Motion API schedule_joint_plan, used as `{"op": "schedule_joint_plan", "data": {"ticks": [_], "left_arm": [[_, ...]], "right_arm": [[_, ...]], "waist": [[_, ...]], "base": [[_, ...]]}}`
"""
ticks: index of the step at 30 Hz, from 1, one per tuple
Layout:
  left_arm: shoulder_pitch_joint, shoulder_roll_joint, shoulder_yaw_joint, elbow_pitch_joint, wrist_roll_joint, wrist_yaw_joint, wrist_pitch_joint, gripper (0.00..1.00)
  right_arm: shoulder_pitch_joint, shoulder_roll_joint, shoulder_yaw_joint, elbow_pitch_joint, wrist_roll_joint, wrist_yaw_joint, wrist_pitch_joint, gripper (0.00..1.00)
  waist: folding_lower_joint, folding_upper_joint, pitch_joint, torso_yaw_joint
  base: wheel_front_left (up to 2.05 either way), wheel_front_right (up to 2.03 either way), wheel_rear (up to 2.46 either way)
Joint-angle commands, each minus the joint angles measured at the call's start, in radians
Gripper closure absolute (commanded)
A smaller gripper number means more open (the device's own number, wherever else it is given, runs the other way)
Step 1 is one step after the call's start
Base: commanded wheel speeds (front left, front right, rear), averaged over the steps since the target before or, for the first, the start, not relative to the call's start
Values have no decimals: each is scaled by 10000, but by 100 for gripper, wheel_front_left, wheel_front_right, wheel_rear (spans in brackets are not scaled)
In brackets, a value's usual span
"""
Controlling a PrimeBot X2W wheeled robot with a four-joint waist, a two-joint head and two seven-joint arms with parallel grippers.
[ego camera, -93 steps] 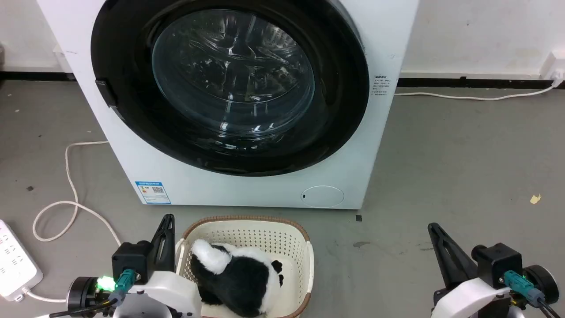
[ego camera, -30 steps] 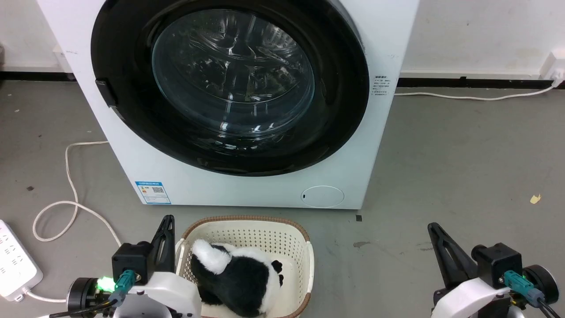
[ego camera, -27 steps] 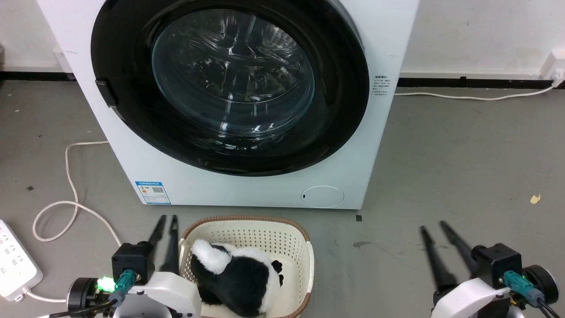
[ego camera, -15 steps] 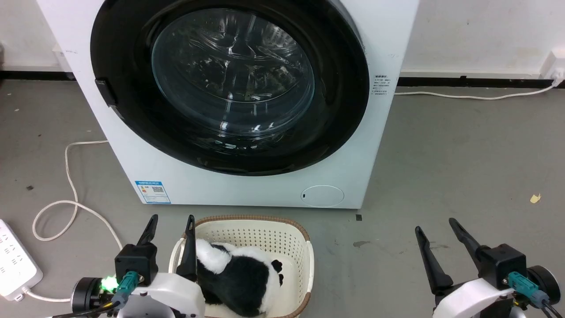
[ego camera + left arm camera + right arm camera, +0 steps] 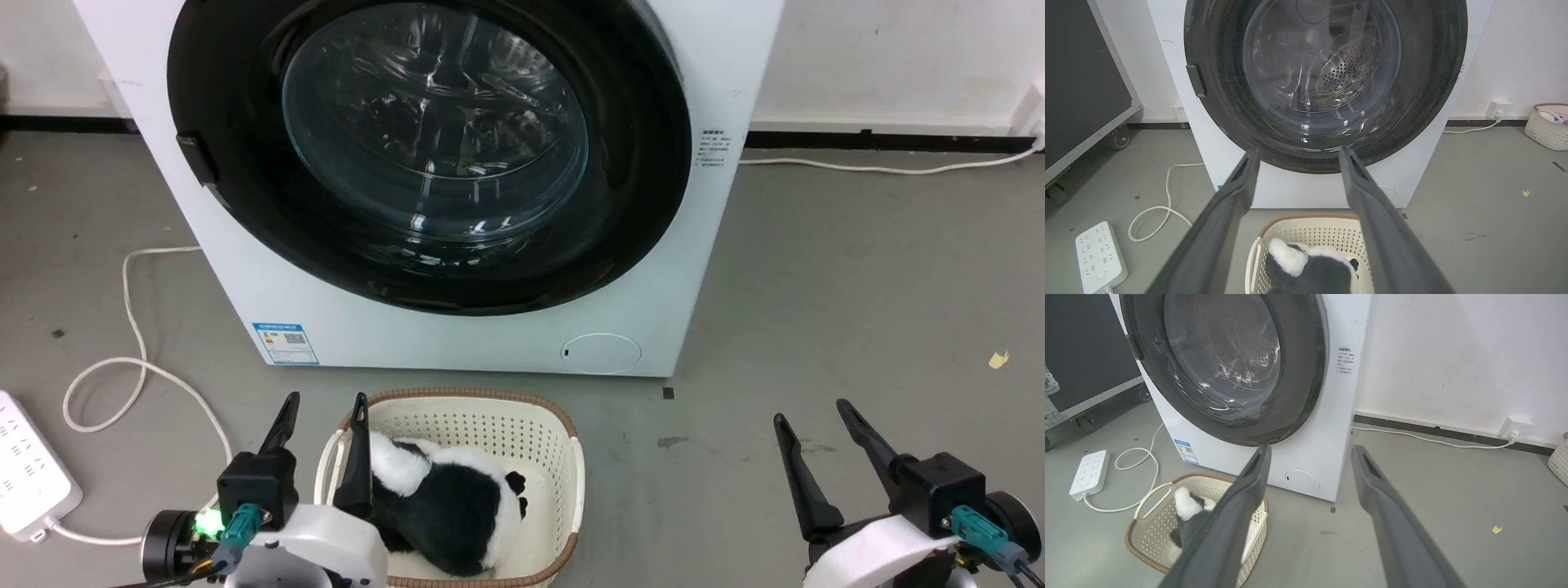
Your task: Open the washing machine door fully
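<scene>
washing machine door closed, 12 o'clock | left gripper 7 o'clock, fingers spread, empty | right gripper 5 o'clock, spread, empty

A white basket holding a black-and-white plush toy is sitting on the floor directly in front of the washing machine door, blocking the low, straight path to the door's bottom edge. The left gripper, fingers spread, is hanging at the basket's left rim, one finger just beside the toy. Open floor is stretching between the right gripper, also spread, and the machine's right front corner. A looping white cable and a power strip are lying on the floor to the left.
</scene>
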Motion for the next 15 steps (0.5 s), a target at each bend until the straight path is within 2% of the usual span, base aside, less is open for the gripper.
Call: {"op": "schedule_joint_plan", "data": {"ticks": [1, 3, 4, 5, 15], "left_arm": [[-119, 4, -75, 15, -100, 43, -110, 0], [-151, 4, -110, 5, -131, 65, -151, 0], [-166, 4, -128, 0, -147, 78, -172, 0], [-180, 4, -146, -4, -163, 90, -193, 0], [-354, 5, -266, -69, -293, 211, -402, 0]], "right_arm": [[-69, 11, -19, -11, 101, -3, -107, 0], [-121, 12, -22, -30, 168, -3, -149, 0], [-153, 11, -32, -36, 205, -3, -170, 54], [-191, 0, -40, -38, 245, -3, -190, 100], [-936, -354, -80, -24, 1345, -4, -68, 100]], "waist": [[0, 0, 64, 38], [0, 0, 127, 68], [0, 0, 160, 83], [0, 0, 192, 98], [0, 0, 536, 245]], "base": [[0, 0, 0], [0, 0, 0], [0, 0, 0], [0, 0, 0], [0, 0, 0]]}}
